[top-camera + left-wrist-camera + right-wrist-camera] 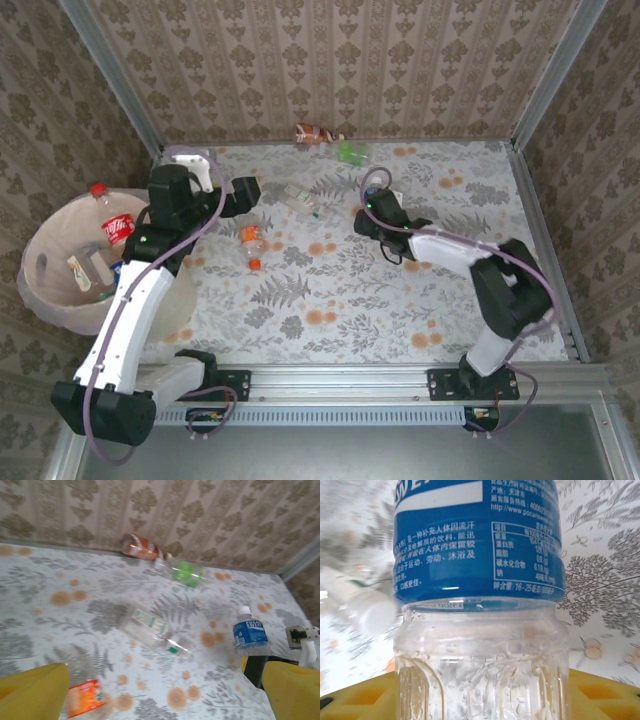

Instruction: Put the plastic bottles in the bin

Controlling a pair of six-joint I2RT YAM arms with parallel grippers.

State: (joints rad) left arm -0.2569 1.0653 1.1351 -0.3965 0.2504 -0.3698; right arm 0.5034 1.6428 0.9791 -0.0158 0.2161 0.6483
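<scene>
Right gripper (pixel 480 700) clamps the upright blue bottle (pixel 250 636) low on its clear ribbed body, mid-table, well apart from the bin (pixel 45 305) at far left. That thin plastic could buckle and squirt free on the lift; left gripper (pixel 160 695) gapes wide, empty

Your desk (pixel 400 300) wears a white cloth printed with grey ferns and orange blossoms. The wallpaper (pixel 400 70) is beige with a brown damask motif. The bin (pixel 60 312) is pale pinkish-beige, and the red-label bottle (pixel 115 222) in it has a red cap.

On the desk you have a blue-label bottle (pixel 250 636) with white lettering and a white cap, a green bottle (pixel 187 573), a reddish-brown bottle (pixel 140 548), an orange-label bottle (pixel 85 697), and a clear bottle (pixel 150 626) whose white label carries green print.

The left gripper (pixel 162 700) and right gripper (pixel 480 702) have yellow fingers (pixel 35 692). The left arm (pixel 130 310) and right arm (pixel 455 250) are white with black joints.
</scene>
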